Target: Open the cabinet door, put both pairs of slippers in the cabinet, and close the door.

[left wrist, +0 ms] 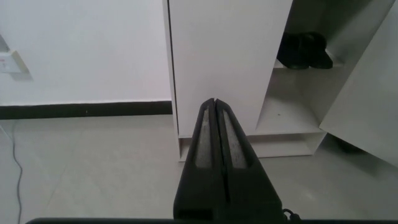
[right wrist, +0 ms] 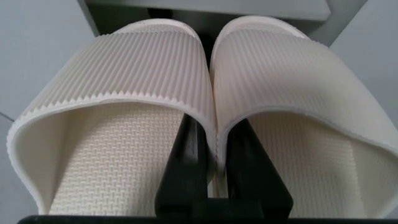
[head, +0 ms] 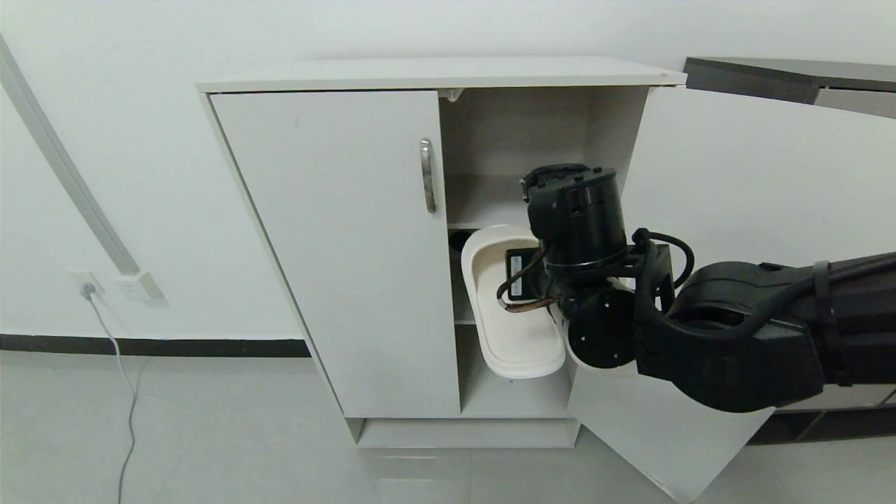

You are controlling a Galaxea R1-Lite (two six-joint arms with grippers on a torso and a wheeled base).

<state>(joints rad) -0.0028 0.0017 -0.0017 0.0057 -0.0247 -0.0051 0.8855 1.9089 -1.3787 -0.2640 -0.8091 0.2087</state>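
Right wrist view showed my right gripper (right wrist: 214,165) pinching the cream slippers (right wrist: 143,68) by their touching inner sides, at the cabinet's (head: 329,245) open right half. My left gripper (left wrist: 214,106), pressed together, hung nearer, facing the cabinet.

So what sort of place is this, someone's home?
Likely a plain room staged like an entryway: a white cabinet against a bare wall, cream slippers held at its opening, a tiled floor.
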